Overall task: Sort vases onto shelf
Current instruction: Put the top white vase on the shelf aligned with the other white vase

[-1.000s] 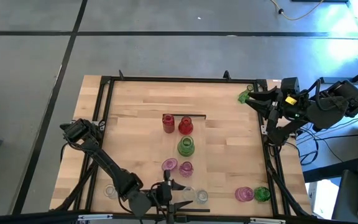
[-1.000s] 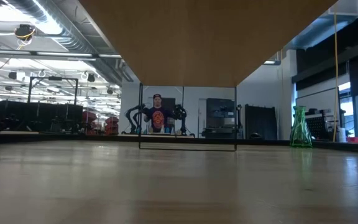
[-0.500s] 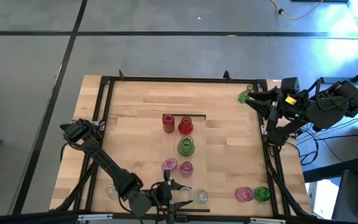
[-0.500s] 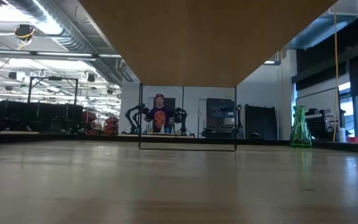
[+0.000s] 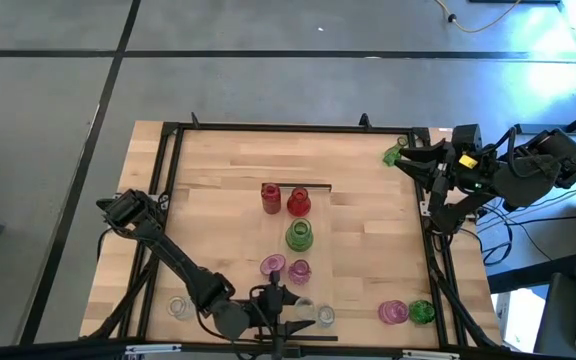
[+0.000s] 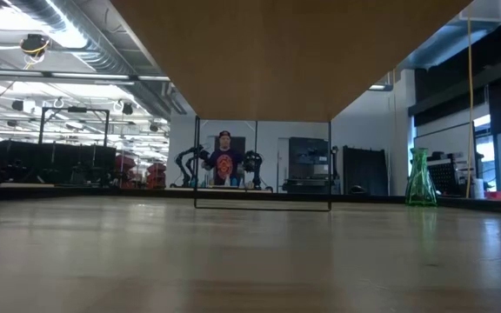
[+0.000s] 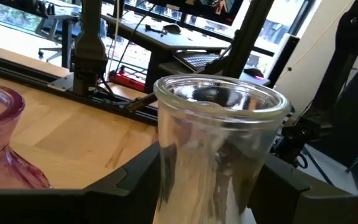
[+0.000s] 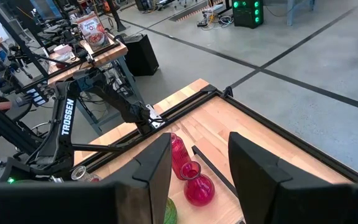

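L gripper [image 5: 280, 318] sits at the near table edge, fingers [image 7: 138, 180] either side of a clear vase [image 7: 213, 149], closed on its wall just below the flared rim; vase upright between the jaws. Judgement: thin glass, light, stiff, slick and breakable, so it wants a gentle squeeze low on the neck where the taper stops it sliding, not at the lip. A pink vase [image 7: 2, 146] stands just beside that gripper, apart from it; two more clear ones [image 5: 176, 308] and [image 5: 324, 316] flank it.

Ahead of the L gripper, mid table: two pink [image 5: 273, 265], [image 5: 299, 270], then a green vase [image 5: 299, 236], then two red [image 5: 271, 197], [image 5: 299, 203] right by the shelf's thin dark frame [image 5: 298, 187]. Board itself seen from under in low view [image 6: 285, 52]. Round bellies likely roll if tipped.

Near corner, R side: pink [image 5: 392, 312] touching green [image 5: 421, 312].

R gripper [image 5: 404, 158] hangs at the far R corner, holding nothing, a green vase [image 5: 392, 156] on the table below. Grip there looks shallow; slippery glass may pivot.
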